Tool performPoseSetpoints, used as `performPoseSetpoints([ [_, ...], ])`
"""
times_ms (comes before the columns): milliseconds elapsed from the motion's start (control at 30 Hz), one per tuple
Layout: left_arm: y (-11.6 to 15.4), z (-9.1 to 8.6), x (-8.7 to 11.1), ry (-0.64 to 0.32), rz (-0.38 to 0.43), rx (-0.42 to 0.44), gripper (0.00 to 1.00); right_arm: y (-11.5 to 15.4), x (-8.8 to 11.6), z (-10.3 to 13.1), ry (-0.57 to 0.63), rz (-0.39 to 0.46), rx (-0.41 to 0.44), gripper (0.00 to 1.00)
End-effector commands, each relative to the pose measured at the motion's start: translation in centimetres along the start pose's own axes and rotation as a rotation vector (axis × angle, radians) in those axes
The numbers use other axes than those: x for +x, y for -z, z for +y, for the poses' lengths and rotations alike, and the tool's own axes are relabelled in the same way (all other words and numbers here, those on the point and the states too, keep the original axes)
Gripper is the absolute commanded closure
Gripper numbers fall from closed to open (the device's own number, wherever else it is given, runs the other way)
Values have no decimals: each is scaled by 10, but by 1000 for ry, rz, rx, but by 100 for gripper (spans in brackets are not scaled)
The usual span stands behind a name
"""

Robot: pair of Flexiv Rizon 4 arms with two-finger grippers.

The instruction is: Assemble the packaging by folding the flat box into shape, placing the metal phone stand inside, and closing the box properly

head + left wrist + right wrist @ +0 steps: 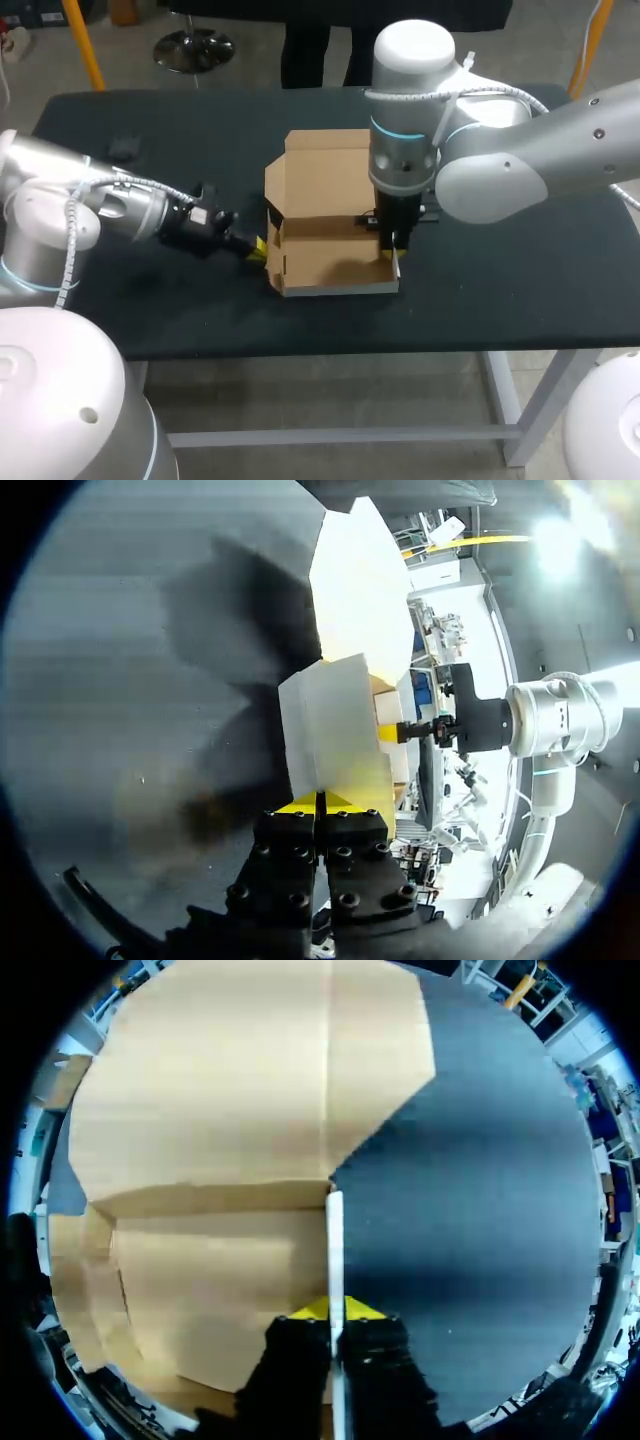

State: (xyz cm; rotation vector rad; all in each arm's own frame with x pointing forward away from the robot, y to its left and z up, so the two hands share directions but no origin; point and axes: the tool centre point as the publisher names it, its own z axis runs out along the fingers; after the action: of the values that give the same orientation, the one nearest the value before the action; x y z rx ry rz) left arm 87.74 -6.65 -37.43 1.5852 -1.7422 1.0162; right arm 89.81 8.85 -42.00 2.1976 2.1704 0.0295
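A brown cardboard box (330, 265) stands half folded at the table's middle, its walls up and its lid (322, 180) lying open toward the back. My right gripper (394, 256) comes straight down on the box's right wall (335, 1235) and is shut on it (335, 1312); the wall's thin edge runs between its yellow tips. My left gripper (258, 247) lies low at the box's left side, shut, with its tips (320, 802) against the outside of the left wall (330, 730). The box's inside (210, 1270) looks bare. I cannot make out the phone stand for certain.
A small dark object (125, 148) lies on the black table (500, 290) at the back left, well away from the box. My right arm (520, 150) stretches over the table's right half.
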Motion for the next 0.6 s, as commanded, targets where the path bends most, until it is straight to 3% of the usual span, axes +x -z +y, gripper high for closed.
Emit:
performPoseSetpoints([
  [33, -1, -1, 2, 4, -4, 0, 100, 1, 1, 1, 0, -3, 3, 100],
  [400, 3, 1, -1, 23, -9, 26, 100, 1, 1, 1, 0, -3, 3, 100],
  [600, 6, 2, -1, 25, -7, 38, 85, 1, 1, 1, 0, -3, 3, 100],
])
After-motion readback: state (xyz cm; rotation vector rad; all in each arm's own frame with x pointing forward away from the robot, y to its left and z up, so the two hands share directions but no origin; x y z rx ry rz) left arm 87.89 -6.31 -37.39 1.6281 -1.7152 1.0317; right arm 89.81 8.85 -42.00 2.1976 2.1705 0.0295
